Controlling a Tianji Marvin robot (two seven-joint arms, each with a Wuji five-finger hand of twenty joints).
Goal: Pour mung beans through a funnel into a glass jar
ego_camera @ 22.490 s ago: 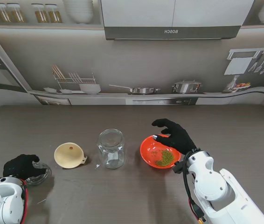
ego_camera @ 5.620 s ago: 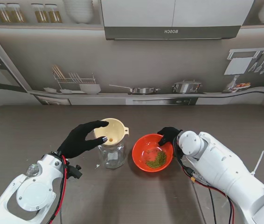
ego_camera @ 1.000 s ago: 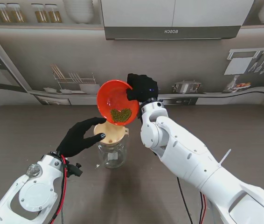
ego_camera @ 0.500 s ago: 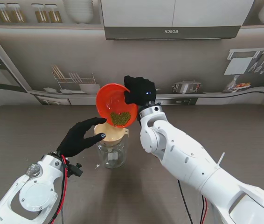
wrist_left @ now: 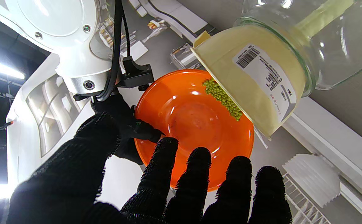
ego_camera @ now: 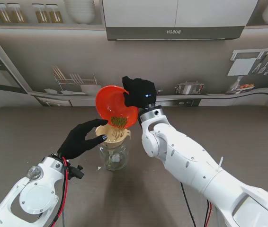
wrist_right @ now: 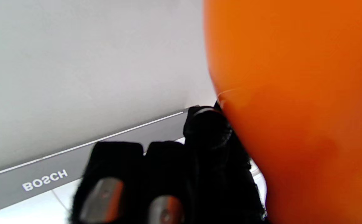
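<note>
Both hands were busy over the glass jar (ego_camera: 113,156), which stood on the table near the middle with the cream plastic funnel (ego_camera: 113,134) seated in its mouth. The right hand (ego_camera: 138,91) was clamped on the rim of the orange bowl (ego_camera: 112,103), tipped steeply above the funnel, mung beans (ego_camera: 119,122) gathered at its lower lip. The left hand (ego_camera: 81,139) was open beside the funnel, not touching it. My worry: tipping faster could send the small, smooth beans over the funnel's shallow rim, or clog its narrow spout. The glossy bowl offered the beans little friction.
</note>
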